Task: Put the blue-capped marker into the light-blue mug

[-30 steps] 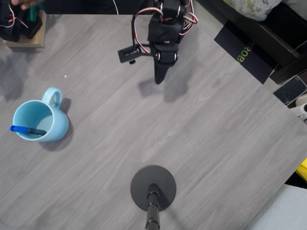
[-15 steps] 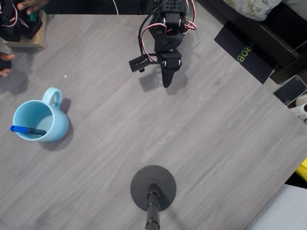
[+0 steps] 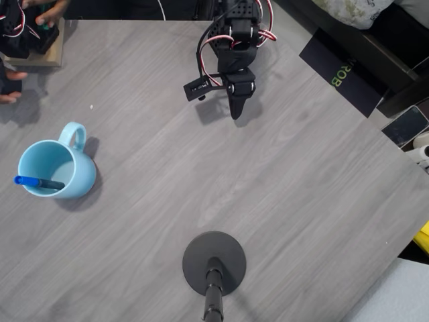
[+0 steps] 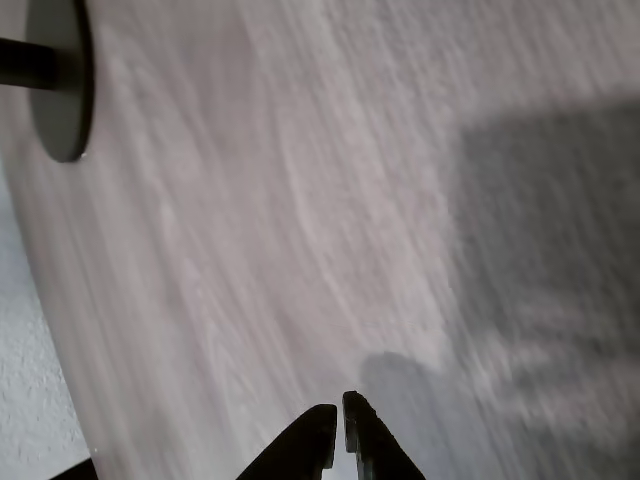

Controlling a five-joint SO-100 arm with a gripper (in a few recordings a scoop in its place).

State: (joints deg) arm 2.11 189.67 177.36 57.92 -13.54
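The light-blue mug (image 3: 56, 168) stands upright at the table's left in the overhead view, handle toward the top. The blue-capped marker (image 3: 38, 182) rests inside it, its blue cap poking over the left rim and the dark barrel lying across the inside. My black gripper (image 3: 234, 114) hangs over the table's top middle, far right of the mug, pointing down the picture. Its fingers are shut with nothing between them. In the wrist view the gripper (image 4: 338, 420) tips meet above bare grey wood.
A round black stand base (image 3: 214, 263) with a pole sits at the bottom centre, also as the stand base (image 4: 60, 80) in the wrist view. A person's hands (image 3: 13, 77) and a wooden block (image 3: 37, 57) are at the top left. Dark boxes (image 3: 348, 74) lie off the table's right edge.
The arm has come down toward the table and swung slightly right since one second ago; in the last half second it barely moved. Mug and marker are unmoved.
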